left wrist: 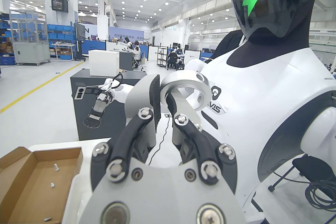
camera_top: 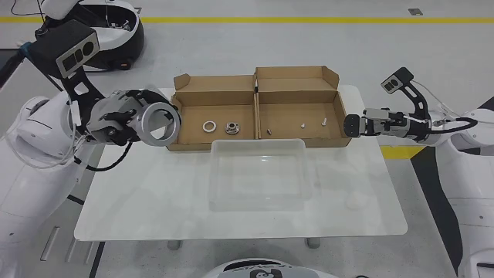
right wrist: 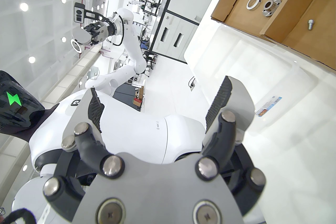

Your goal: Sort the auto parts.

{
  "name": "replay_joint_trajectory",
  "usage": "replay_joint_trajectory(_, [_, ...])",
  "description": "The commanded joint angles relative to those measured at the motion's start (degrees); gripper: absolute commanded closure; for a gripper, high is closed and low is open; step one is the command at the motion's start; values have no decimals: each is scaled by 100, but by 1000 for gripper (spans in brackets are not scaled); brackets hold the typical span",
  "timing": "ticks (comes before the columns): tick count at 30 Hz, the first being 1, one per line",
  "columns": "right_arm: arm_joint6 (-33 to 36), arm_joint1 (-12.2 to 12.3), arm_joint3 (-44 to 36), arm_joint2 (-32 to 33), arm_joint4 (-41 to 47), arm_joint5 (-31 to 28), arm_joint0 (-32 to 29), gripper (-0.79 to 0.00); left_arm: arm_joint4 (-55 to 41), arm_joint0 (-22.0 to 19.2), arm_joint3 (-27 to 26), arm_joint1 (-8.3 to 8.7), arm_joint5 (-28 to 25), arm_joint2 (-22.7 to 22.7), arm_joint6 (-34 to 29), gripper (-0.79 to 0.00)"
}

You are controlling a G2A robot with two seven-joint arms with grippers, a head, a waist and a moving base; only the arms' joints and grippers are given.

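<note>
White counter (camera_top: 154, 208), sort step looks mid-carry: left gripper (left wrist: 162, 97) clamped on the large metal ring (left wrist: 187, 79) just left of the left box (camera_top: 193, 123), right gripper (right wrist: 160, 96) spread and empty by the right box (camera_top: 293, 112); next likely needs a leftward shift away from the left box, ring still held.

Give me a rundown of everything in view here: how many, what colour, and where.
table: one, white.
cardboard box: one, brown, two compartments, table's far side.
bin: one, clear, before the box.
large ring: one, silver, held beside the box's end.
small ring: one, silver, compartment nearer the large ring.
flanged part: one, silver, beside the small ring.
bolts: three, silver, other compartment.
left gripper: one, grey, shut on large ring.
right gripper: one, grey, open, at the box's other end.
</note>
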Motion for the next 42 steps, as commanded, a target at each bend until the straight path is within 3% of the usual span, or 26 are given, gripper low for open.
replay_joint_trajectory(1, [0,0,0,0,0,0,0,-785,-106,44,2,-29,-45,-7,197,0])
replay_joint_trajectory(9, [0,0,0,0,0,0,0,-785,-1008,68,-180,-188,-91,113,623,0])
replay_joint_trajectory(15, [0,0,0,0,0,0,0,-785,-1212,-18,-86,-293,-91,121,439,0])
replay_joint_trajectory(31, [0,0,0,0,0,0,0,-785,359,-59,51,-361,197,-313,-292,0])
replay_joint_trajectory(36, [0,0,0,0,0,0,0,-785,-306,61,-34,-426,152,-211,132,0])
replay_joint_trajectory(42, [0,0,0,0,0,0,0,-785,-1038,109,-96,-494,129,-135,214,0])
